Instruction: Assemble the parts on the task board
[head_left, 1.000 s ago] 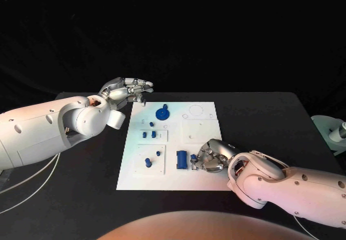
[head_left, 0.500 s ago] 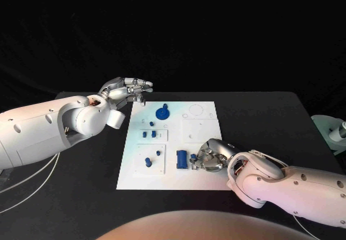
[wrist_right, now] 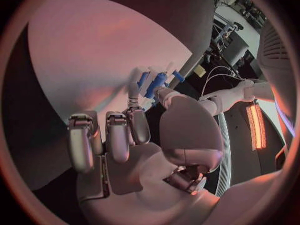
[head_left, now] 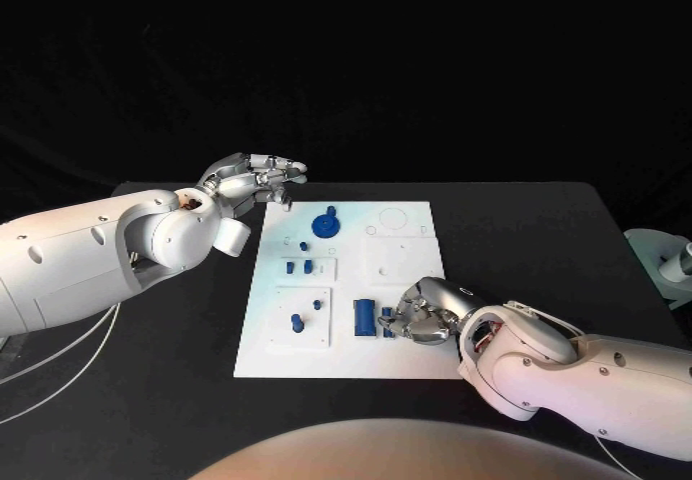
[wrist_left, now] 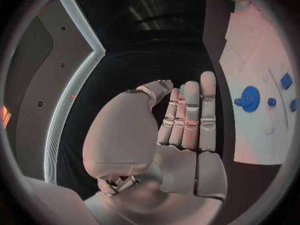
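Observation:
The white task board (head_left: 404,250) lies in the middle of the black table. On it are a blue gear (head_left: 327,225) at the far end, several small blue pieces (head_left: 299,268), a blue peg (head_left: 296,323) and a blue block (head_left: 364,317). My right hand (head_left: 426,312) hovers over the board's near right part, fingers shut by a small blue part (head_left: 387,322) beside the block; the right wrist view shows this part (wrist_right: 156,83) near thumb and fingertip. My left hand (head_left: 253,180) hovers off the board's far left corner, fingers (wrist_left: 190,115) straight, holding nothing. The left wrist view also shows the gear (wrist_left: 249,98).
A pale grey object (head_left: 663,262) stands off the table's right edge. White cables (head_left: 58,370) hang at the near left. Bare black table lies on both sides of the board.
My right arm has shifted slightly toward me while its hand stays by the small blue part. The left hand has not moved.

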You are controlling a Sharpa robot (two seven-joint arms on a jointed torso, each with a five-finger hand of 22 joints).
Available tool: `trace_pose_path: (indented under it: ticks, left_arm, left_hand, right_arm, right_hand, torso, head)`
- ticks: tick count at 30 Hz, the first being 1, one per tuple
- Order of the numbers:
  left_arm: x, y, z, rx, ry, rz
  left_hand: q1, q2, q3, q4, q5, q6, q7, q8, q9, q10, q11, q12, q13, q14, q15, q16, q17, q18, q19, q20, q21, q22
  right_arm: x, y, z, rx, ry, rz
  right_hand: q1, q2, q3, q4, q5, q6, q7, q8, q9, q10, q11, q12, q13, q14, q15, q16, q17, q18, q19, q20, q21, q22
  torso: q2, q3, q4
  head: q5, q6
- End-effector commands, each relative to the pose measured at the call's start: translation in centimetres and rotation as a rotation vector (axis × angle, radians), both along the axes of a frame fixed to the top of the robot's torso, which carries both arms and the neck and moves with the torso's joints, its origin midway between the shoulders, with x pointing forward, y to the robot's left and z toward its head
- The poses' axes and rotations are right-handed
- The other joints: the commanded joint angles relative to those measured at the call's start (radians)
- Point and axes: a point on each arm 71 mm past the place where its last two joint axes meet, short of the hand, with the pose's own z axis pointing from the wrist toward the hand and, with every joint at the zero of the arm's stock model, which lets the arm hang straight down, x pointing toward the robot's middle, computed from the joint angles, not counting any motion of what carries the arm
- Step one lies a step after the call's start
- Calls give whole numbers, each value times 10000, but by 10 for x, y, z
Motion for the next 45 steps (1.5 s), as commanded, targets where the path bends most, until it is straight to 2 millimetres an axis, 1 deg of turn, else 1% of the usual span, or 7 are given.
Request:
trace_pose_path:
  ticks: [1,10,19,30,37,43,45]
  left_arm:
    - [-1,-2,1,-116,8,-178]
    - [-1,-2,1,-111,14,-174]
    - [-1,-1,1,-110,9,-169]
    - [0,-2,1,-126,-84,-133]
    - [2,-2,3,-255,-419,185]
    - [7,-1,1,-455,-782,921]
    - [11,1,-2,-519,-877,1352]
  left_hand:
    - [-127,-12,-6,40,52,-80,6,38,9,-78,6,69,11,-45,-5,45,-13,60,-12,44,-57,-15]
    - [-127,-12,-6,40,52,-80,6,38,9,-78,6,69,11,-45,-5,45,-13,60,-12,44,-57,-15]
    - [-132,-1,0,55,55,-87,3,45,9,-89,4,82,12,-48,-3,50,-18,61,-10,47,-67,-22]
    - [-126,1,4,53,57,-88,0,49,10,-93,2,89,13,-49,-4,52,-20,62,-9,48,-70,-24]
    - [-142,-14,-8,65,50,-89,-4,58,12,-93,1,107,17,-50,-3,58,-23,62,-7,50,-78,-30]
    - [-241,-80,-75,149,30,-128,-26,83,13,-69,-16,195,34,-90,-1,64,-46,60,-26,62,-136,-67]
    - [-282,-136,-134,212,18,-162,-54,122,19,-34,-34,278,42,-310,4,-6,-98,56,-149,73,-266,-131]
  right_arm:
    - [-1,0,2,-60,-262,166]
    - [0,-6,1,-199,-246,207]
    - [-3,-7,1,-150,-78,563]
    - [0,-10,9,920,-731,420]
    - [19,-20,22,3243,-853,452]
    - [61,-43,32,5731,-735,-341]
    - [84,-57,33,6599,-720,-999]
  right_hand:
    - [-105,31,-57,8,-7,41,27,2,12,298,-37,13,1234,931,-82,57,1947,-141,1044,-46,74,2629]
    - [215,84,-70,-86,79,24,11,4,24,301,-54,4,1239,934,-97,61,1963,-143,1048,-58,86,2633]
    - [1597,-36,15,-435,-1592,-18,12,-32,19,297,-54,-25,1259,934,-98,59,1964,-135,1036,-61,49,2622]
    - [1897,6,129,-500,-1482,-65,19,-76,-3,243,-52,-186,1180,920,-96,35,1898,-102,984,-58,-105,2578]
    - [2449,131,412,-642,-1248,-787,350,-525,-129,-134,214,-992,771,807,109,-166,1375,96,650,86,-1062,2303]
    - [2858,103,600,-899,-1375,-1434,676,-966,-242,-1455,493,-3812,-782,268,339,-1101,-581,644,-427,293,-3933,1441]
    - [3031,38,795,-1009,-1667,-1836,943,-1248,-334,-3543,792,-7333,-2861,-1174,596,-3264,-3868,1421,-2565,535,-8833,-272]
  torso:
    - [-4,-5,-2]
    - [-7,-13,12]
    - [-7,-13,-1]
    - [-32,-11,4]
    - [-100,-41,-42]
    - [-301,-88,-99]
    - [-434,-115,-126]
  head:
    - [7,-7]
    - [-3,-18]
    - [28,-15]
    - [30,55]
    - [-10,365]
    - [-139,935]
    - [-137,1195]
